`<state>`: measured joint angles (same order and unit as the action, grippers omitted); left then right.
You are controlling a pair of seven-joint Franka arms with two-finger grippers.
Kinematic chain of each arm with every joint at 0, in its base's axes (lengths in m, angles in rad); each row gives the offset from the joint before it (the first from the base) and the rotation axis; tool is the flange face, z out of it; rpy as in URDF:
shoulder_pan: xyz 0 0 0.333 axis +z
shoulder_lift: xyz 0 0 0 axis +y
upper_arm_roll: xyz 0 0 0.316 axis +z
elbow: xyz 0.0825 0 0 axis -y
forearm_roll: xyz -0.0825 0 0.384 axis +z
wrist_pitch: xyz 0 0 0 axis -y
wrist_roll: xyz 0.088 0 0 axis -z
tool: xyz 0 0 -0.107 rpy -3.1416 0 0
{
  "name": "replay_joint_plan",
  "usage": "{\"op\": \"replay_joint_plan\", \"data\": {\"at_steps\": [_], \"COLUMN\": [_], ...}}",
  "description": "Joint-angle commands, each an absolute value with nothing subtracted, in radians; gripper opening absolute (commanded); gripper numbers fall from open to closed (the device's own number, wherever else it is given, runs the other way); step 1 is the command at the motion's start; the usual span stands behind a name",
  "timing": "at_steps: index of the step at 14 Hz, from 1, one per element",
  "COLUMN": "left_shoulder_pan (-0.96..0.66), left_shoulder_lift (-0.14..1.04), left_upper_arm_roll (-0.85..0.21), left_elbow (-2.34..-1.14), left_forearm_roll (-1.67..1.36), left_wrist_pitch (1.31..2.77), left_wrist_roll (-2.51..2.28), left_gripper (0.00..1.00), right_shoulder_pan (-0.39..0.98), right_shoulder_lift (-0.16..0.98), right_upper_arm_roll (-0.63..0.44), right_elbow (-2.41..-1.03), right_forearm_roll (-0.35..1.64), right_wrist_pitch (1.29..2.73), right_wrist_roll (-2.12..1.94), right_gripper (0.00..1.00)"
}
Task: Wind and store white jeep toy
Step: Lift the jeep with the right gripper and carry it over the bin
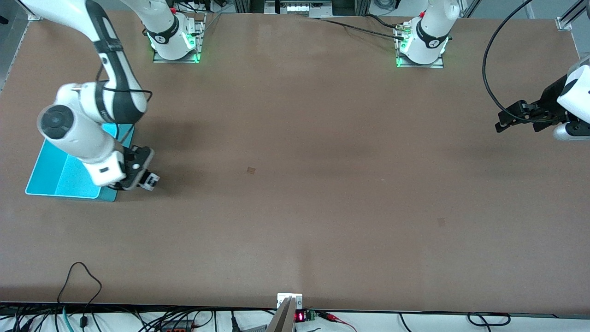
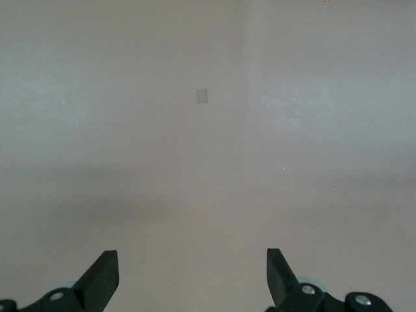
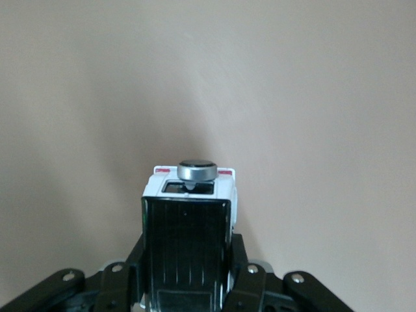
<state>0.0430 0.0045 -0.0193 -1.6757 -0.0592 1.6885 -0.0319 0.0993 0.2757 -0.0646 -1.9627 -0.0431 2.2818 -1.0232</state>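
Note:
My right gripper (image 1: 146, 177) is shut on the white jeep toy (image 1: 151, 180), a tiny white car with a black roof panel. It holds the toy just beside the cyan bin (image 1: 60, 177), at the bin's corner nearest the table's middle. In the right wrist view the white jeep toy (image 3: 188, 224) sits between the fingers, black roof up, with a round grey spare wheel at its end. My left gripper (image 1: 516, 117) is open and empty, held above the table at the left arm's end; its fingers (image 2: 104, 276) stand wide apart over bare table.
The cyan bin lies flat at the right arm's end, partly hidden by the right arm. A small square mark (image 1: 250, 170) is on the brown table near the middle. Cables run along the table's front edge (image 1: 83, 281).

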Motion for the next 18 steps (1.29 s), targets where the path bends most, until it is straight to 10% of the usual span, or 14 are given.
{"op": "replay_joint_plan", "data": {"at_steps": [1,18], "left_shoulder_pan": [0.043,0.046], "left_shoulder_lift": [-0.02,-0.025], "left_upper_arm_roll": [-0.023,-0.021], "left_elbow": [-1.695,-1.692], "left_forearm_roll": [-0.04,-0.023], "left_wrist_pitch": [1.668,1.631], "left_wrist_roll": [-0.037,-0.032], "left_gripper": [1.0,1.0], "right_shoulder_pan": [0.002,-0.155], "right_shoulder_lift": [0.201,0.232], "right_upper_arm_roll": [-0.054,-0.132], "right_elbow": [-1.991,-2.163], "right_forearm_roll": [-0.043,-0.192], "right_wrist_pitch": [2.194,2.353], "right_wrist_roll": [-0.782,-0.178], "right_gripper": [0.0,0.0]}}
